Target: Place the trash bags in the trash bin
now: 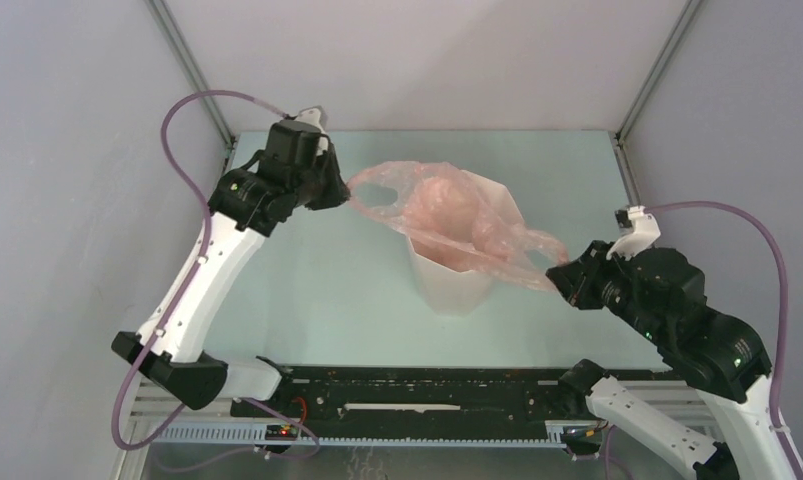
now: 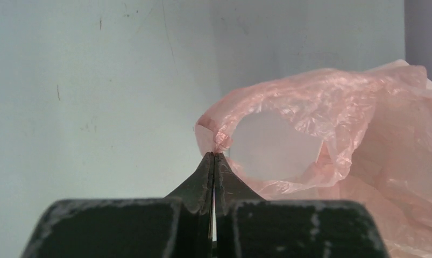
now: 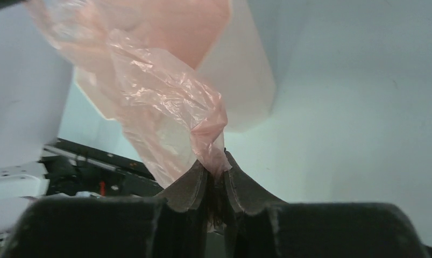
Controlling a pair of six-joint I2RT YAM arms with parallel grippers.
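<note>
The left fingers [image 2: 200, 183] are pressed together on a loop handle of the pink trash bag [image 2: 332, 107]. The right fingers [image 3: 186, 188] are clamped on the bag's opposite end. The bag stretches between them across the mouth of the white trash bin [image 1: 455, 285], its middle sagging inside. The bin stands upright mid-bench [image 1: 317, 290], well apart from the bench edges.
</note>
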